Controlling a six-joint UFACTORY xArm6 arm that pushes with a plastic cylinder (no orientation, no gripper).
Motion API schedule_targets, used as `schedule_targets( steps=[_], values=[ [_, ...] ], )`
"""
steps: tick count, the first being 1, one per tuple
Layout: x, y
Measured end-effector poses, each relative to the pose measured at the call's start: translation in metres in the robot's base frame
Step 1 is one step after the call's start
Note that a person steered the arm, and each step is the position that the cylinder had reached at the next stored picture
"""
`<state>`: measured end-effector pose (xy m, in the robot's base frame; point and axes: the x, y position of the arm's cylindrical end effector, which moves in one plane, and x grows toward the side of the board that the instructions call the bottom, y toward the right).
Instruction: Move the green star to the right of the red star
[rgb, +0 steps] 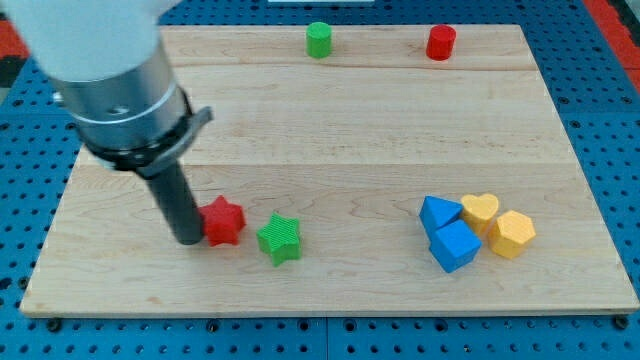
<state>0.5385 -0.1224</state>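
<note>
Touching red star (224, 220) on its left, my tip (188, 238); green star (279, 238) just right; nothing gripped.

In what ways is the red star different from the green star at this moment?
The red star is red; the green star is green. The red star lies toward the view's left and slightly higher; the green star lies to its right, nearer the view's bottom. My tip is right against the red star's left side, apart from the green star. Both are star-shaped blocks of similar size.
</note>
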Motion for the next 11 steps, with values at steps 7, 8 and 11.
schedule_targets(
  steps=[7, 8, 11],
  values=[
    [-0.023, 0.11],
    [-0.046, 0.125],
    [-0.024, 0.078]
  ],
)
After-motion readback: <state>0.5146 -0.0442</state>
